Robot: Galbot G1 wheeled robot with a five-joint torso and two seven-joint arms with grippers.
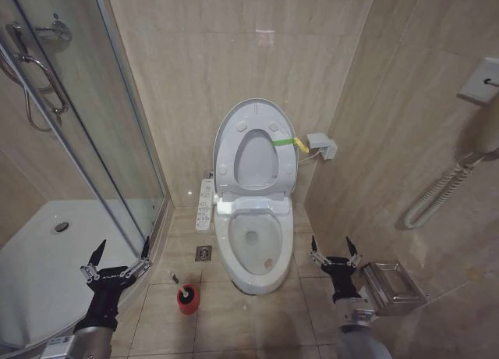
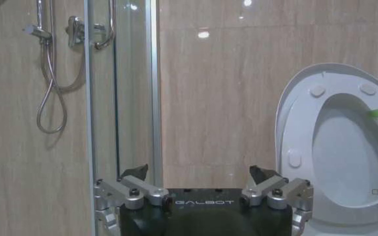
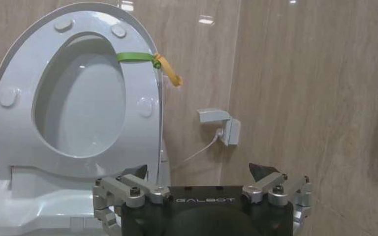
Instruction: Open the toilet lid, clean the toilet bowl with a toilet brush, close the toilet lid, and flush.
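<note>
Lid (image 1: 257,117) and seat upright against wall, bowl (image 1: 251,246) exposed for scrubbing. Brush (image 1: 185,294) on floor near left gripper (image 1: 117,259). Both grippers, right (image 1: 334,250) too, jaws wide, empty.

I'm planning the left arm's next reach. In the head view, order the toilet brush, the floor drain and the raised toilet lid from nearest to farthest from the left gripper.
From the left gripper, open by the shower edge:
1. Toilet brush, on the floor, toward the bowl.
2. Floor drain, beside the toilet's base.
3. Toilet lid, raised against the back wall.
</note>
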